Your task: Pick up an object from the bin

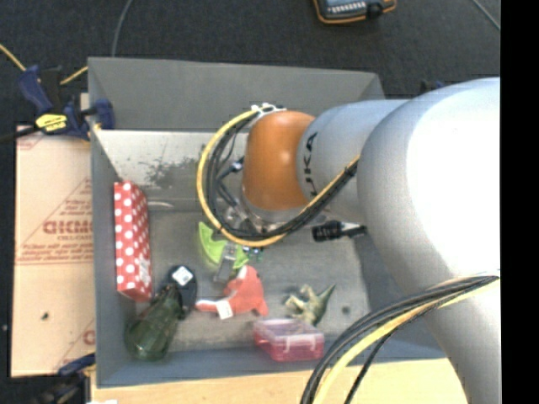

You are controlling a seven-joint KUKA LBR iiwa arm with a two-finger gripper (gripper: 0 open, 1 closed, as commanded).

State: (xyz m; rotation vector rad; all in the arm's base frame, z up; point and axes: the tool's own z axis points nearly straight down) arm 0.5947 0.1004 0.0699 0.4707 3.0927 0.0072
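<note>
One dotted box (132, 241), 9 o'clock; one green bottle (154, 325), 7 o'clock; one pink case (289, 341), 6 o'clock. Gripper (229, 259) points down over the central lime piece (210, 241); clamping state cannot be determined.

Matt grey metal bin (168, 154), glossy orange wrist cover (274, 158) — smooth plastic

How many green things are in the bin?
3: a lime-green plastic piece mid-bin beneath the arm, a dark green glassy bottle lower-left, an olive toy figure lower-right. The arm may hide more.

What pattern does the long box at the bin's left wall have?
The box is red with white dots, best in the camera view.
</note>
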